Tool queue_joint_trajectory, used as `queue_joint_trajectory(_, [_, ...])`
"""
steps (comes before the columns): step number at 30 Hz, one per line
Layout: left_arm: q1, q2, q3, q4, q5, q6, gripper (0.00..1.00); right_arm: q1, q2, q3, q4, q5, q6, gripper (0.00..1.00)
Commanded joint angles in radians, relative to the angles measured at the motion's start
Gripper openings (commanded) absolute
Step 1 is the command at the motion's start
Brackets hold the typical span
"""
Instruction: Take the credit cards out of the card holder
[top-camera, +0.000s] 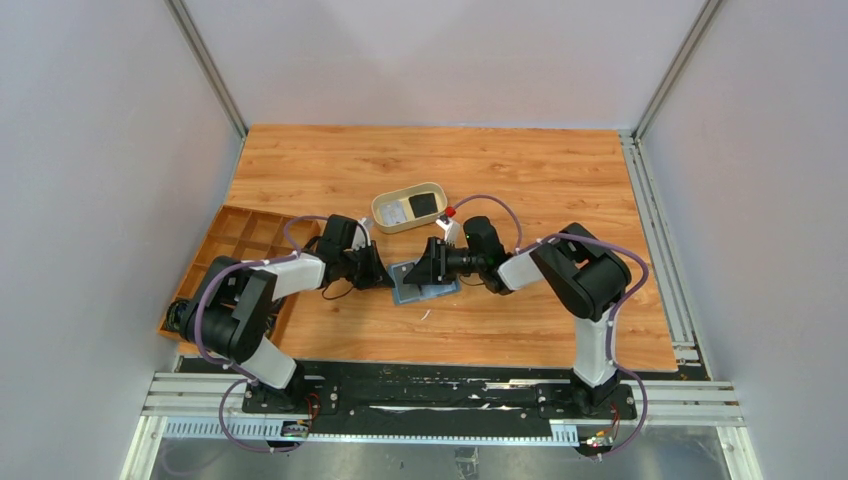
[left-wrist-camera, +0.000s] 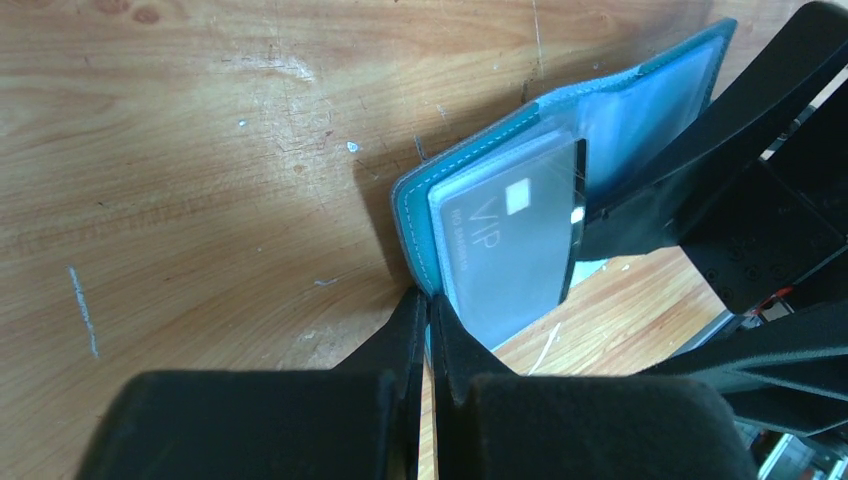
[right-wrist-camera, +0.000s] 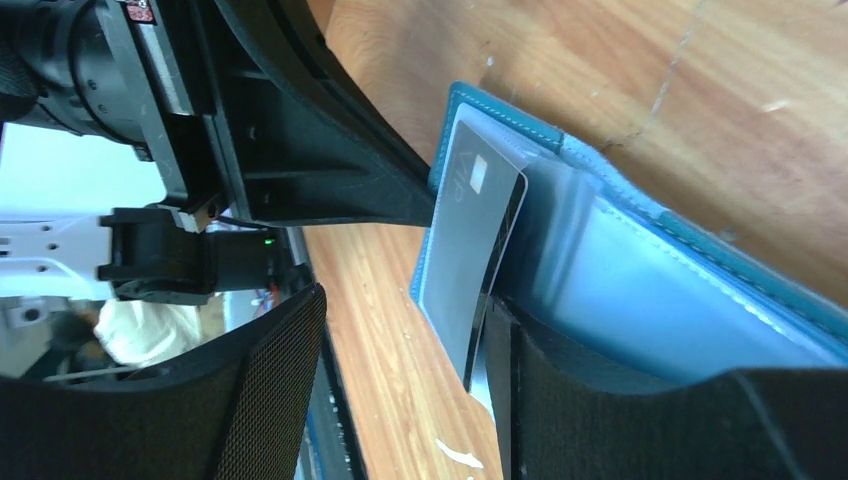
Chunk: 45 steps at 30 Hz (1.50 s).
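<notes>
The teal card holder (top-camera: 430, 291) lies open on the table between both grippers. My left gripper (left-wrist-camera: 432, 305) is shut on its near edge and also shows in the top view (top-camera: 387, 276). A grey credit card marked VIP (left-wrist-camera: 510, 245) sticks partly out of a clear pocket. In the right wrist view the card (right-wrist-camera: 468, 255) stands out of the holder (right-wrist-camera: 650, 290) with its edge against my right finger (right-wrist-camera: 600, 400). My right gripper (right-wrist-camera: 400, 305) is open, with the card inside its wide gap. It also shows in the top view (top-camera: 428, 266).
A beige oval tray (top-camera: 384, 205) behind the holder has a pale card and a black item in it. A wooden compartment box (top-camera: 235, 240) sits at the table's left edge. Grey walls and metal rails bound the table.
</notes>
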<state>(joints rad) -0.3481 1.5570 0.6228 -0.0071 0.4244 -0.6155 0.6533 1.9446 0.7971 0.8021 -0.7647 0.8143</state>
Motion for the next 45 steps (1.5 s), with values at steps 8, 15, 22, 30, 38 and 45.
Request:
queue_joint_trajectory(8, [0.003,0.046,-0.034,-0.161,-0.16,0.06,0.0,0.034,0.107,0.019,0.165,-0.132,0.181,0.58])
queue_joint_trajectory(15, [0.003,0.049,-0.038,-0.16,-0.164,0.063,0.0,0.013,0.078,0.004,0.08,-0.114,0.146,0.51])
queue_joint_trajectory(22, [0.003,0.052,-0.043,-0.151,-0.161,0.062,0.0,-0.049,0.008,-0.043,0.0,-0.113,0.078,0.47])
queue_joint_trajectory(30, [0.003,0.057,-0.048,-0.145,-0.159,0.062,0.0,-0.1,-0.018,-0.045,-0.051,-0.122,0.043,0.46])
queue_joint_trajectory(38, [0.003,0.057,-0.049,-0.145,-0.159,0.062,0.0,-0.121,-0.028,-0.045,-0.16,-0.105,-0.028,0.33])
queue_joint_trajectory(45, [0.003,0.057,-0.05,-0.146,-0.156,0.065,0.0,-0.153,-0.109,-0.021,-0.457,-0.012,-0.21,0.24])
